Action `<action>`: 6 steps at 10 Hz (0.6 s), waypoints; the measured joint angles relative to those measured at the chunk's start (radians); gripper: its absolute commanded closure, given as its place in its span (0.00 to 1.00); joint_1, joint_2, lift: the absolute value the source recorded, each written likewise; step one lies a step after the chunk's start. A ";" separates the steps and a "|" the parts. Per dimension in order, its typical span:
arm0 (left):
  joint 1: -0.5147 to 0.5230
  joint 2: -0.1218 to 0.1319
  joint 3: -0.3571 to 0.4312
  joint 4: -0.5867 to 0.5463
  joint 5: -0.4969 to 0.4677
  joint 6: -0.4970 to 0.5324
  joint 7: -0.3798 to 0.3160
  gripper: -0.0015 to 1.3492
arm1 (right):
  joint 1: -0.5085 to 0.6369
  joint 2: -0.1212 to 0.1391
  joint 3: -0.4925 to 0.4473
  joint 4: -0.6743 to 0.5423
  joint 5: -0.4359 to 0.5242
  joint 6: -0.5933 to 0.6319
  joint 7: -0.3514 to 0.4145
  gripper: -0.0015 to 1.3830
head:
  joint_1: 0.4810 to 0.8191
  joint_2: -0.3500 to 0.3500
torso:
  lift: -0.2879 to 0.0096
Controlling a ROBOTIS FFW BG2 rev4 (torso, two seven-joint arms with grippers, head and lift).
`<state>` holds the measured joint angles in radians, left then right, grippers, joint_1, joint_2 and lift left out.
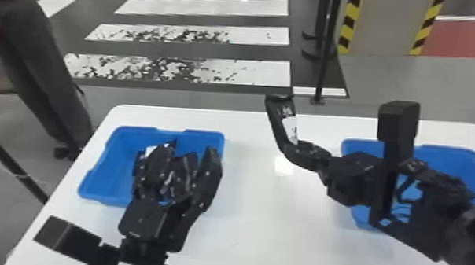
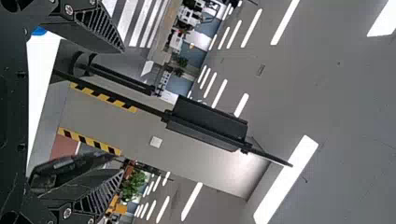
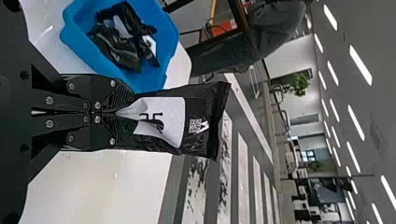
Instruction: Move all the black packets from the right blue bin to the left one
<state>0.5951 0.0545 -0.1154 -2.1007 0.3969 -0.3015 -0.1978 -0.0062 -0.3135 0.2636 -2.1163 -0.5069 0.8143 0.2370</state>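
counter [image 1: 265, 238]: is carrying both bins, which are sitting well apart on its white top.
right bin [image 1: 453, 159]: is lying partly behind the right arm, which is covering much of its inside; how many packets are waiting there, if any, I cannot tell, so what is left to fetch is staying an open question.
left bin [image 1: 106, 173]: is receiving the load, and is already holding a small heap of packets; the job is well under way, by my judgement, though not finished.
left hand [image 2: 122, 110]: is hovering over the left bin in the head view, its fingers standing wide apart and gripping nothing.
right hand [image 3: 125, 113]: is pinching its fingers together on one end of a single packet, above the counter in the gap between the bins.
packets [image 3: 119, 39]: are lying jumbled together inside the left bin, overlapping, some showing white labels; I cannot count them surely.
held packet [image 3: 201, 105]: is sticking out beyond the right hand's fingertips, its label creasing at the grip; it is needing a carry across and a release over the left bin.
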 measured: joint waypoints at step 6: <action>-0.017 0.003 -0.020 0.017 -0.004 -0.004 0.000 0.09 | -0.036 -0.026 0.169 -0.047 -0.122 0.001 0.003 0.85 | 0.63 0.91 | 0.50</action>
<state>0.5784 0.0578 -0.1357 -2.0835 0.3931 -0.3053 -0.1978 -0.0421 -0.3396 0.4327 -2.1632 -0.6291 0.8150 0.2402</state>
